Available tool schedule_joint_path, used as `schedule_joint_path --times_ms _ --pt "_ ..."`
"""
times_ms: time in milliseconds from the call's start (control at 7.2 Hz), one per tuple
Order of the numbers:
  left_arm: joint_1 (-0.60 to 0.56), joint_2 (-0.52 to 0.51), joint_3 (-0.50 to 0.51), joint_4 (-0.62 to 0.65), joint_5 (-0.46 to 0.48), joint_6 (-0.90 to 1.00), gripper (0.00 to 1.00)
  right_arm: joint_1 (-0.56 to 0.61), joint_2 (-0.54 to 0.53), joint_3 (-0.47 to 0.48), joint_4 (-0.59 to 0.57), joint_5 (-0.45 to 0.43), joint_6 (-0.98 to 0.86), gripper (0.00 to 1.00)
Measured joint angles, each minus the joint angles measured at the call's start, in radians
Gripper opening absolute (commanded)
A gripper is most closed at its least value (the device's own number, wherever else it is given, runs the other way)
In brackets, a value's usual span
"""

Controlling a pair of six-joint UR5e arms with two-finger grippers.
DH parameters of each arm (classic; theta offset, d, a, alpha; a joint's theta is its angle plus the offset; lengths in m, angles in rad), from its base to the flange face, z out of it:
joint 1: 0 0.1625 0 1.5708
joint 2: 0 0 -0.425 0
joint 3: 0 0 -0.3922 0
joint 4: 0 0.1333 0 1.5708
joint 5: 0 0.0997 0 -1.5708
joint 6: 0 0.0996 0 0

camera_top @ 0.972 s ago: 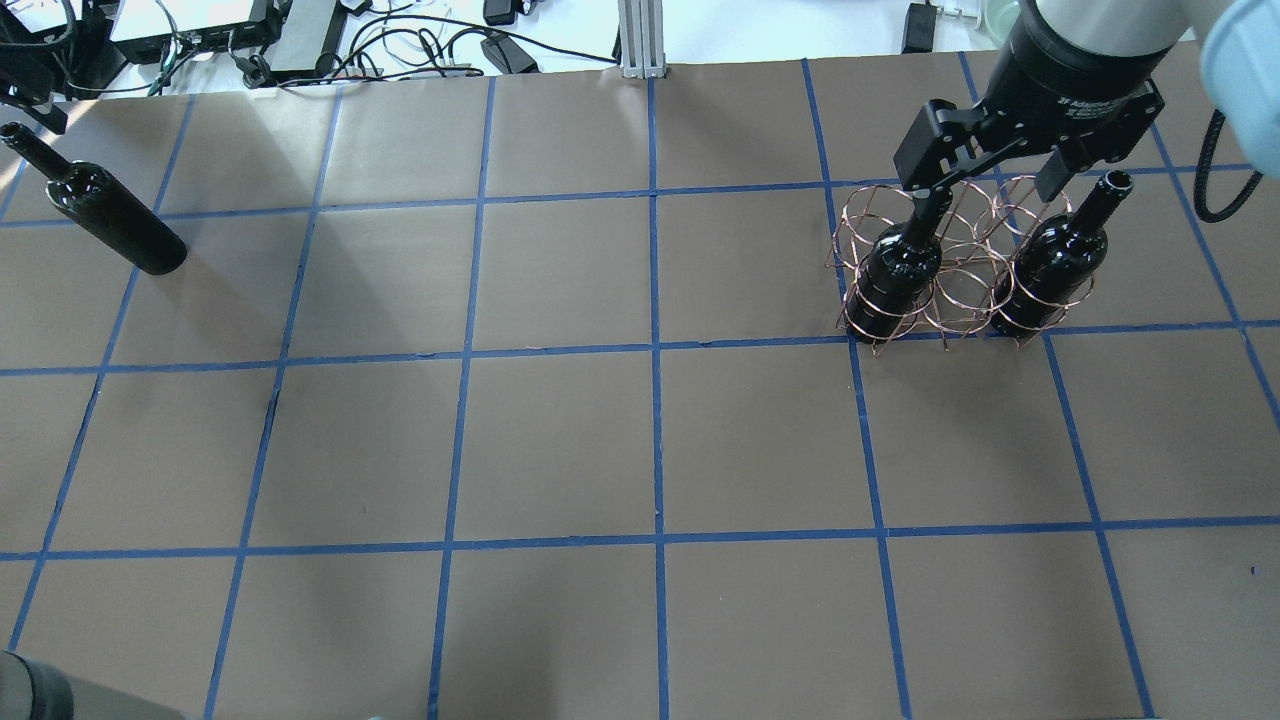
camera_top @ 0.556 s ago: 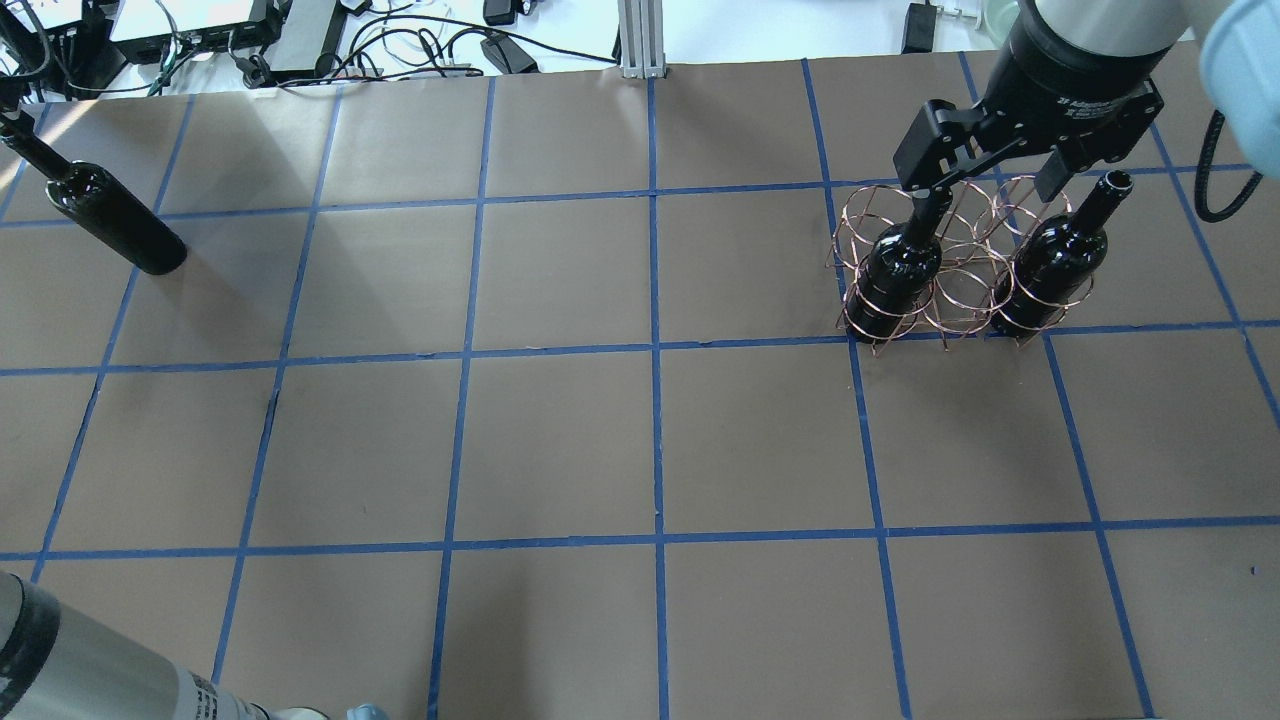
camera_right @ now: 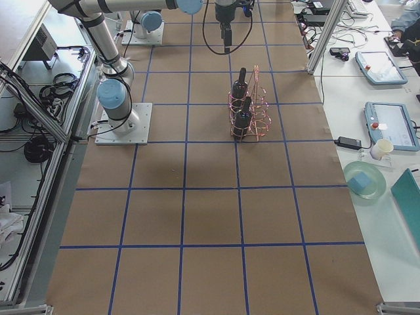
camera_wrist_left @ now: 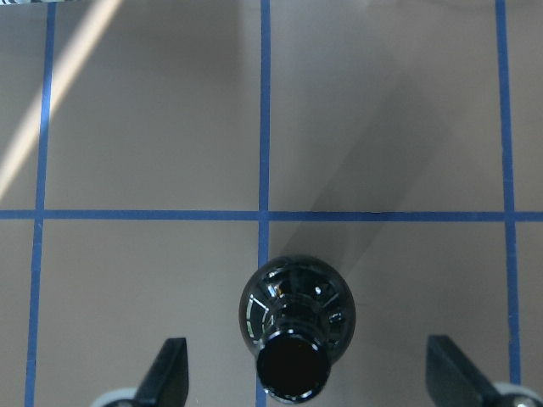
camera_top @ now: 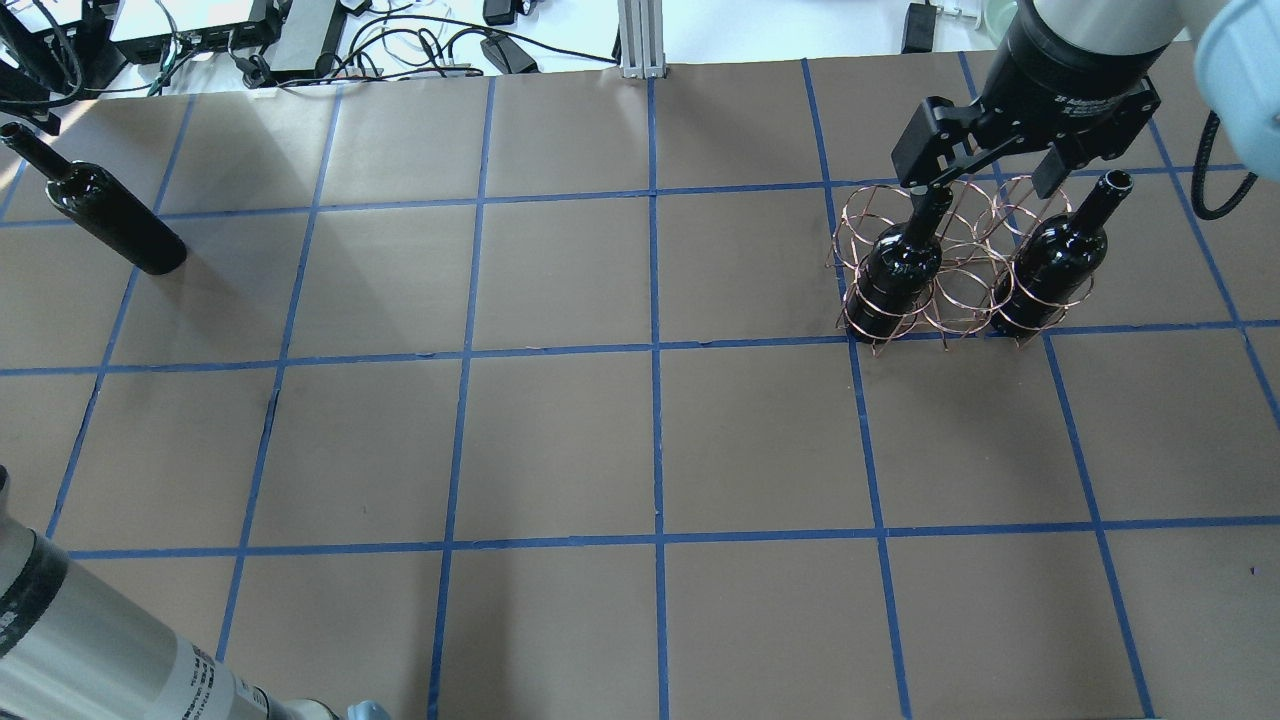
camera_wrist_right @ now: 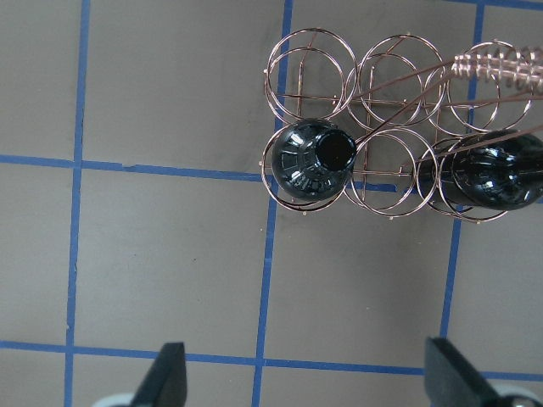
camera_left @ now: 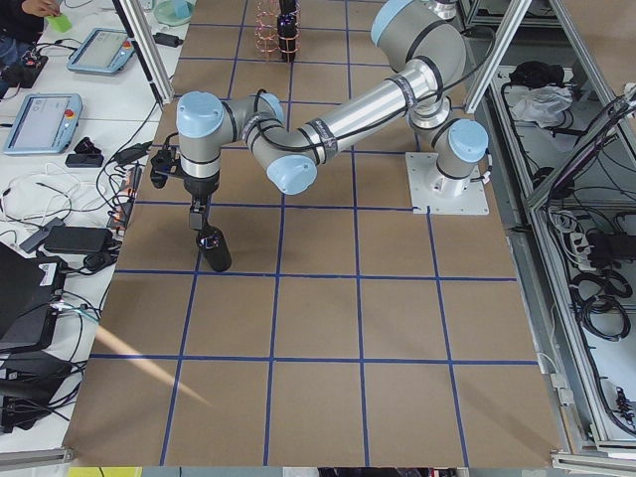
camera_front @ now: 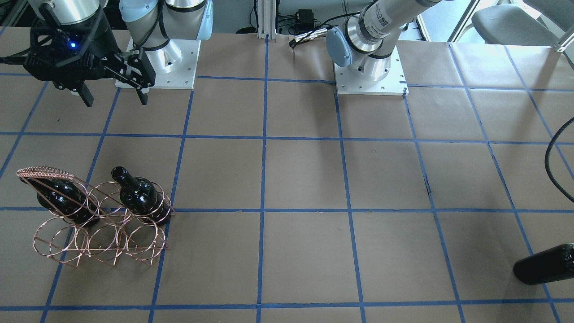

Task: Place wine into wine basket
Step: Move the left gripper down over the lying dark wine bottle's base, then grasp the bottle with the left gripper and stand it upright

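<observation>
Left pincer (camera_wrist_left: 305,352): spread wide and empty, still above the third wine (camera_wrist_left: 297,309), not yet around its neck.
Third wine: upright on the table (camera_top: 560,440), well apart from the wine basket (camera_top: 945,290).
Right pincer (camera_wrist_right: 304,348): open, holding nothing, hovers above the basket.
Basket: first seated bottle (camera_top: 895,270) and second seated bottle (camera_top: 1050,260) fill one row's end rings.
Grip risk: the neck is glossy, so closing off-centre could topple it or let it slide.
Delivery risk: after a long carry I might clip the braided handle (camera_front: 45,172) or my own right pincer.
</observation>
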Motion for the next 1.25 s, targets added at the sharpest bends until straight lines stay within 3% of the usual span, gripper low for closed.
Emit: schedule_joint_path --times_ms 417,972,1111,1250 --pt "0.000 -0.033 0.007 0.019 -0.005 -0.008 0.85 0.000 0.001 0.000 -0.001 0.001 -0.001 1.00" --pt "0.000 -0.043 0.007 0.020 -0.004 -0.005 0.60 0.000 0.001 0.000 0.001 0.000 -0.001 1.00" --pt "0.000 -0.043 0.006 0.019 -0.003 -0.003 0.50 0.000 0.001 0.000 0.000 -0.001 -0.001 1.00" --pt "0.000 -0.043 0.004 0.017 -0.002 0.000 0.14 0.000 0.001 0.000 0.000 -0.001 -0.001 1.00"
